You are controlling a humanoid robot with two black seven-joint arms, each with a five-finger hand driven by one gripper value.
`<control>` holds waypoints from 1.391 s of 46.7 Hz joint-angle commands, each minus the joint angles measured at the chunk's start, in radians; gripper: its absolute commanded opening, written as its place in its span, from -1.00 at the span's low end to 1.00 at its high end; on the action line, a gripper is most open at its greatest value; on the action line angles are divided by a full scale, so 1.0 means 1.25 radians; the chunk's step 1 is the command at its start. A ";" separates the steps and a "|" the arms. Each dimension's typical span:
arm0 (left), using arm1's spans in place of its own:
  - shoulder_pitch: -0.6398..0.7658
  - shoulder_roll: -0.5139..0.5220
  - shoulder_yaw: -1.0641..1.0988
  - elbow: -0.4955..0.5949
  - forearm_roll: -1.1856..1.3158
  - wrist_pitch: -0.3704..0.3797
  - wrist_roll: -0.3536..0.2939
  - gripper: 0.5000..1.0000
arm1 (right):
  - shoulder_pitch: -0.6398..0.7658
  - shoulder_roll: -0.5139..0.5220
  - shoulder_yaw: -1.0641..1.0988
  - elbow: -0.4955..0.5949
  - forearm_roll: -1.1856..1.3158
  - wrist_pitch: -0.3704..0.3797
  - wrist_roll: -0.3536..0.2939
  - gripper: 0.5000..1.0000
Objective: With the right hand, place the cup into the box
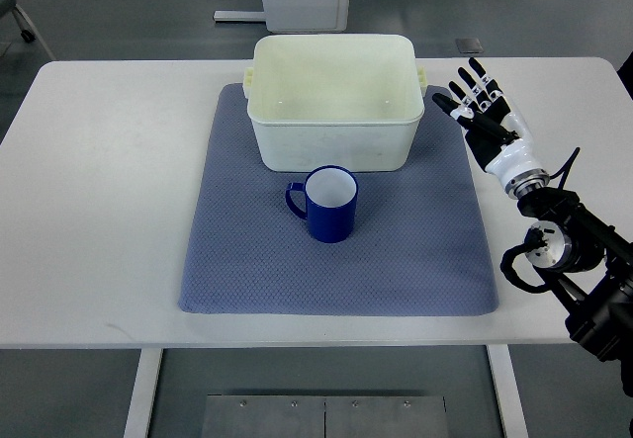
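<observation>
On blue cloth mat [396, 260]: round blue mug [330, 205], hard, likely breakable. Grab around body. Right hand [487, 117] fingers spread, holding nothing. Cream plastic box [334, 141] behind.

My right arm comes in from the lower right corner, a run of black links and joints with a loop of dark cable at the wrist, then a white cuff just below the palm. My right robot hand [482, 112], black and white with jointed fingers, is raised at the end of it. The palm tilts toward the upper left. My fingers [478, 74] are straight and spread a little apart, pointing up and away from me, and they hold nothing. My thumb sticks out to the left.
</observation>
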State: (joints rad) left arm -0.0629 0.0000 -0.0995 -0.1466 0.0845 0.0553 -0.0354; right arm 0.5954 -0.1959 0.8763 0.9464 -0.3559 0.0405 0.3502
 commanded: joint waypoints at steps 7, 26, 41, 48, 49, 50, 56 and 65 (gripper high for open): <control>0.000 0.000 0.002 -0.001 0.000 0.000 0.000 1.00 | 0.000 -0.025 -0.030 0.000 0.001 0.002 0.001 1.00; 0.000 0.000 0.000 -0.001 0.000 0.000 0.000 1.00 | 0.000 -0.020 -0.031 -0.001 0.002 -0.002 0.006 1.00; 0.000 0.000 0.000 0.001 0.000 0.000 0.000 1.00 | 0.000 -0.025 -0.025 0.000 0.002 -0.003 0.022 1.00; 0.000 0.000 0.002 -0.001 0.000 0.000 0.000 1.00 | -0.001 -0.026 -0.027 -0.001 0.002 -0.010 0.065 1.00; 0.000 0.000 0.002 -0.001 0.000 0.000 0.000 1.00 | -0.001 -0.026 -0.029 -0.001 0.002 -0.010 0.073 1.00; 0.000 0.000 0.002 -0.001 0.000 0.000 0.000 1.00 | -0.001 -0.026 -0.029 0.000 0.002 -0.010 0.081 1.00; 0.000 0.000 0.000 -0.001 0.000 0.000 0.000 1.00 | -0.006 -0.026 -0.031 0.000 0.002 -0.010 0.105 1.00; 0.000 0.000 0.002 -0.001 0.000 0.000 0.000 1.00 | -0.006 -0.048 -0.043 0.001 0.000 -0.007 0.104 1.00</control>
State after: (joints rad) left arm -0.0629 0.0000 -0.0990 -0.1473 0.0843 0.0551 -0.0353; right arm 0.5876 -0.2443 0.8313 0.9466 -0.3544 0.0301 0.4801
